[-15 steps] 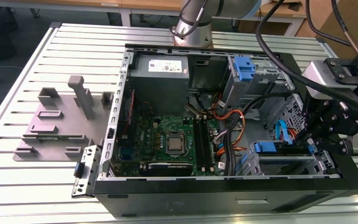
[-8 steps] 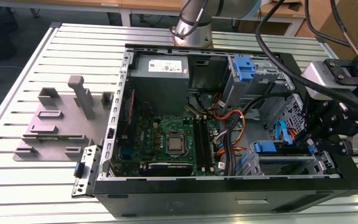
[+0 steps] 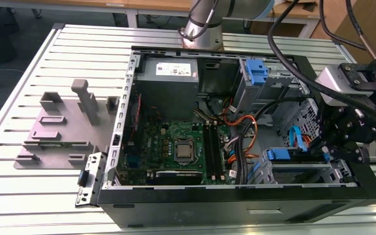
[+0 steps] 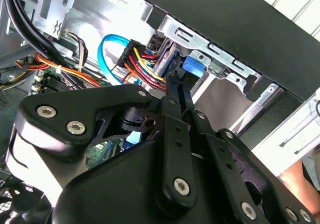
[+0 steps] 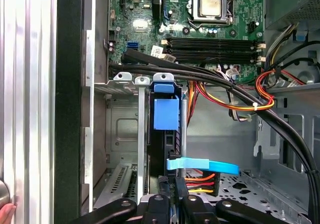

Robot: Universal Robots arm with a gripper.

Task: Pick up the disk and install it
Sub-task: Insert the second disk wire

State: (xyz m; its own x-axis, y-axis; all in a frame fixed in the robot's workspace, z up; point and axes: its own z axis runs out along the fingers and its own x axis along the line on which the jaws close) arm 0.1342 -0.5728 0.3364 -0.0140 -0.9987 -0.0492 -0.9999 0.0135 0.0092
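The disk (image 5: 165,134) stands on edge in a slot of the metal drive cage (image 5: 117,134) at the case's front corner. Its blue carrier tab (image 5: 166,113) faces the motherboard and also appears in the exterior view (image 3: 279,155) and the second wrist view (image 4: 192,67). My gripper (image 5: 175,184) hangs over the cage (image 3: 325,147), at the disk's end by the power plug (image 5: 200,181). Its fingers (image 4: 176,99) are slightly open, with a narrow gap between them. I cannot tell whether the tips touch the disk.
A light blue flat cable (image 5: 200,165) curves just past the fingertips. Thick black cables (image 5: 210,79) and red-yellow wire bundles (image 5: 250,102) cross above the cage. The black case wall (image 3: 364,181) runs close beside the gripper. A grey fixture (image 3: 64,132) lies on the slatted table.
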